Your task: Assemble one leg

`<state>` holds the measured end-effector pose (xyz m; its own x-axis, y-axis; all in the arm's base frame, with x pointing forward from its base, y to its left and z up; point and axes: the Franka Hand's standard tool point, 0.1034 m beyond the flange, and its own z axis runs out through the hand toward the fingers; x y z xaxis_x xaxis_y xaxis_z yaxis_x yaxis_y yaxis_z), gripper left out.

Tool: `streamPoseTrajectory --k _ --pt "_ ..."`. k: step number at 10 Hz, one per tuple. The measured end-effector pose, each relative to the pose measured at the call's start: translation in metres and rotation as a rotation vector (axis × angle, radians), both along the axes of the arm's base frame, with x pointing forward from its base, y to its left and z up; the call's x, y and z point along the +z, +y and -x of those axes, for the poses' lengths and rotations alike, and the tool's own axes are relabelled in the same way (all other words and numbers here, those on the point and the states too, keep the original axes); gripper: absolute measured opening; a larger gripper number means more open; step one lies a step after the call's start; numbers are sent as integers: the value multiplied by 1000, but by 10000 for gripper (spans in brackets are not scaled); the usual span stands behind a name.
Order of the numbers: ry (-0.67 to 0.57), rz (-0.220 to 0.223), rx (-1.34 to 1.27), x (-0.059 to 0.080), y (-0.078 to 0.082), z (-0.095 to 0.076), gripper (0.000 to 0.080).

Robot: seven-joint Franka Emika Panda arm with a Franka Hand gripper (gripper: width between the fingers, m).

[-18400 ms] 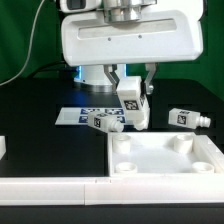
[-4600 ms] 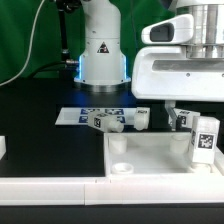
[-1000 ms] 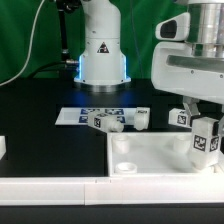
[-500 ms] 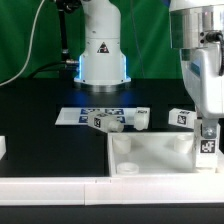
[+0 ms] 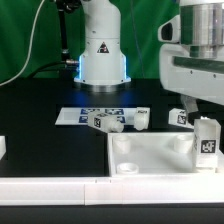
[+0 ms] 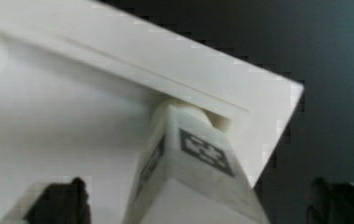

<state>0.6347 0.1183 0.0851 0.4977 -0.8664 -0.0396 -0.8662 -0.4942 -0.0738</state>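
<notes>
One white leg with a black-and-white tag stands upright in the corner socket of the large white panel, at the exterior view's right. My gripper hangs right over it. In the wrist view the leg rises from the panel's corner between my two dark fingertips, which stand apart from its sides; my gripper is open around it. Three more legs lie behind the panel: two by the marker board and one at the right.
The marker board lies flat behind the panel. The arm's base stands at the back. A small white block sits at the exterior view's left edge. A white ledge runs along the front.
The gripper carried a leg from over the marker board to the panel's right corner. Half a second ago the hand was turned edge-on over the leg; now it faces broadside again.
</notes>
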Motion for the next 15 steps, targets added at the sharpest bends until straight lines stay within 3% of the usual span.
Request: streamPoseTrajectory --k 4,5,6,7,8,9,10,11,15 --pt "-19 25 272 0 -3 -1 649" --pt "-58 77 610 -1 -5 -4 649" --pt "-70 84 697 -2 -6 -4 649" --pt "-69 83 677 -2 -6 -4 599" --pt "-68 82 655 -2 -6 -4 599" --pt "-67 81 649 -2 -6 -5 422" --pt "-63 74 547 -3 -6 -4 422" --pt "-61 72 502 -3 -6 -4 285" --pt "-33 51 37 -3 -11 -5 285"
